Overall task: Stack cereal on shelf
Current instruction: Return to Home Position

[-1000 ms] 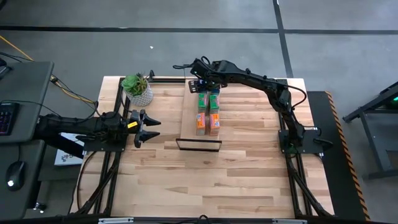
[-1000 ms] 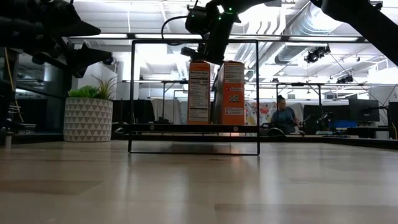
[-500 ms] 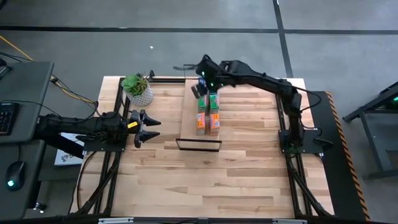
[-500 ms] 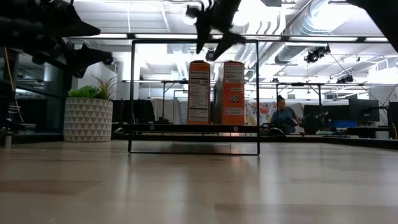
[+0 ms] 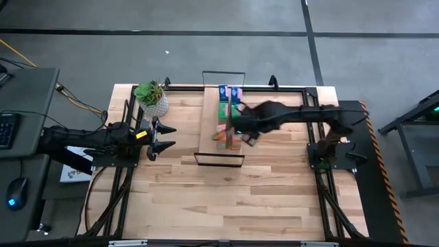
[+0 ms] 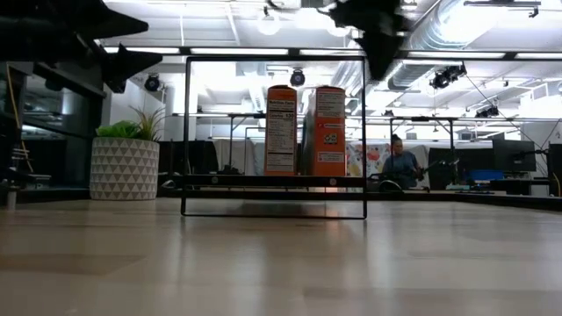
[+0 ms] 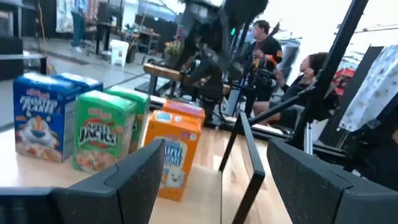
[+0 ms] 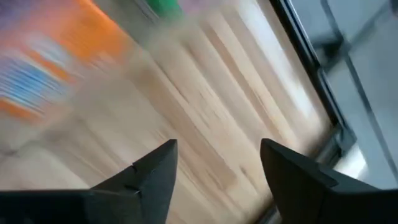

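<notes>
Six small cereal boxes stand in two rows on the light-wood shelf [image 5: 207,127]: two blue [image 5: 230,91] at the far end, two green [image 5: 224,110] in the middle, two orange [image 5: 221,135] at the near end. The left wrist view shows the blue [image 7: 40,124], green [image 7: 102,137] and orange [image 7: 174,155] boxes upright on the plank. My right gripper [image 5: 238,132] is open and empty, above the orange boxes on the shelf's right side; it is blurred in the low view [image 6: 376,44]. My left gripper [image 5: 159,135] is open and empty, left of the shelf.
A potted plant in a white patterned pot [image 5: 152,98] stands at the table's far left, beside the shelf. Black wire frames rise at the shelf's near end [image 5: 219,159] and far end [image 5: 223,71]. Bare slatted tabletop [image 5: 219,199] lies in front. People sit in the room behind [image 6: 399,162].
My right gripper has risen from the blue boxes at the shelf's far end and swung fast toward the near and right, to above the orange boxes. The boxes have stayed in place. My left gripper has risen a little.
</notes>
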